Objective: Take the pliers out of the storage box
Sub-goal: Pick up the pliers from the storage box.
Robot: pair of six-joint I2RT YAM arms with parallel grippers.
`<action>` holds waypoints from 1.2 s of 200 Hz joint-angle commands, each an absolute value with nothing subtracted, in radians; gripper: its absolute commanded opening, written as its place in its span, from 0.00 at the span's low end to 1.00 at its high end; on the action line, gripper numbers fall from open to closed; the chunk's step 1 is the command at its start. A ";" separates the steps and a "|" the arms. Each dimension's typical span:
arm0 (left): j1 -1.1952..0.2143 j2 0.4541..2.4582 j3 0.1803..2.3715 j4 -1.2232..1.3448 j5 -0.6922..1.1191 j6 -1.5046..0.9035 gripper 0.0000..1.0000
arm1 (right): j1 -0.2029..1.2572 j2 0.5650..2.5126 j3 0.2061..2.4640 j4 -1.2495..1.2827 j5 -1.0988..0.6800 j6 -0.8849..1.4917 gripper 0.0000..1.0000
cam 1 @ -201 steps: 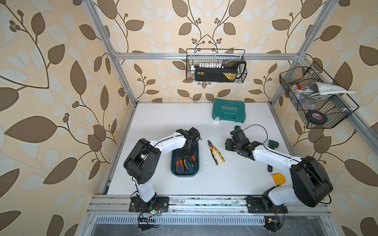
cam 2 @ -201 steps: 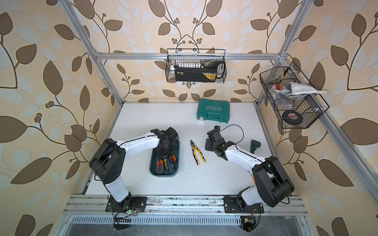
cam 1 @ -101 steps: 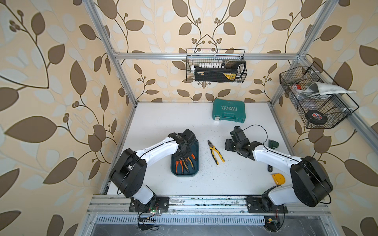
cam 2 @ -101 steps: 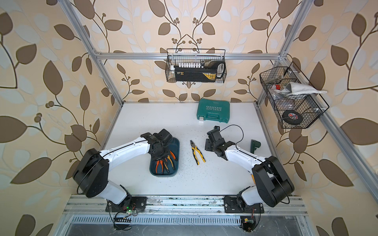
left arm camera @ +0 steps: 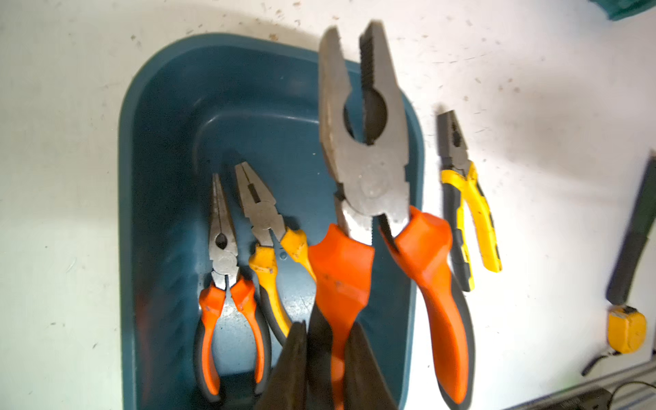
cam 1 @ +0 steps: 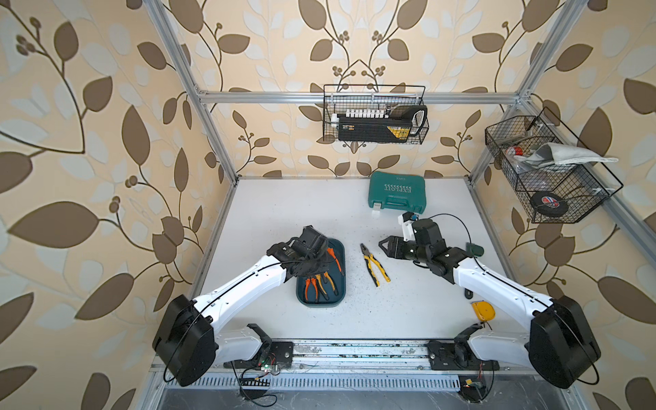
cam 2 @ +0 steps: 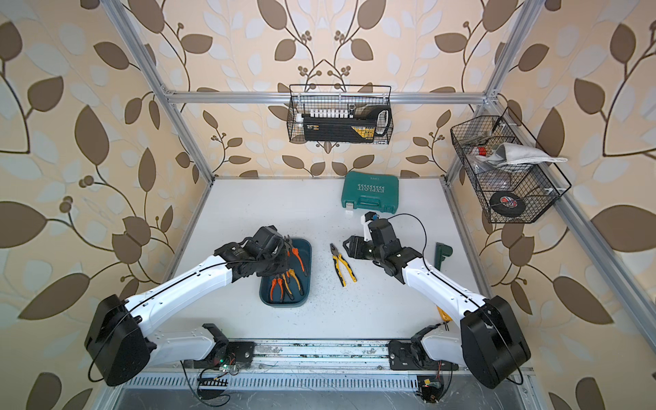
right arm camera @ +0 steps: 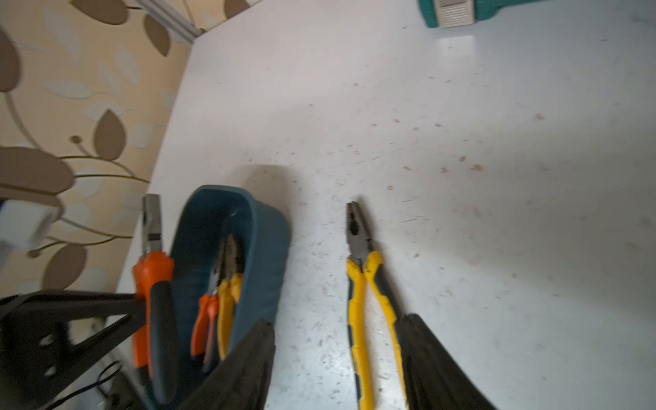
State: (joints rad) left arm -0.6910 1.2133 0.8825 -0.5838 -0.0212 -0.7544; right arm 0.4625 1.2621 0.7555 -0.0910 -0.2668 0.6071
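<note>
The teal storage box (cam 1: 341, 248) (cam 2: 308, 252) lies left of centre in both top views. My left gripper (cam 1: 317, 263) (left arm camera: 332, 358) is shut on one handle of the large orange-and-black pliers (left arm camera: 365, 170) (cam 2: 299, 258) and holds them above the box. The long-nosed orange pliers (left arm camera: 222, 262) and the yellow-orange pliers (left arm camera: 266, 220) lie inside the box (left arm camera: 170, 142). Yellow-and-black pliers (cam 1: 375, 264) (right arm camera: 362, 301) lie on the table right of the box. My right gripper (cam 1: 384, 246) (right arm camera: 337, 321) is open and empty, raised well above the table.
A green tool case (cam 1: 397, 191) sits at the back of the table. A yellow tape measure (cam 1: 482, 311) and a dark green tool (cam 1: 475, 249) lie on the right. Two black wire baskets (cam 1: 375, 117) (cam 1: 546, 170) hang on the frame.
My left arm has lifted the orange-and-black pliers. The right arm has also risen and shifted a little.
</note>
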 commanded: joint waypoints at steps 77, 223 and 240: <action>-0.706 1.219 0.873 -0.373 0.175 -0.739 0.00 | 0.547 1.350 0.699 0.184 -0.620 0.894 0.59; -0.838 1.330 0.970 -0.414 0.076 -0.765 0.00 | 0.644 1.485 0.790 0.158 -0.492 0.922 0.49; -0.839 1.333 0.972 -0.418 0.074 -0.770 0.00 | 0.649 1.503 0.792 0.183 -0.495 0.941 0.46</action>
State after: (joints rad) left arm -0.8288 1.3369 0.9192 -0.4595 0.0872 -0.7563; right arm 0.6395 1.4742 0.7662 0.1535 -0.5083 0.9180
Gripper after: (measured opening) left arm 0.164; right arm 0.476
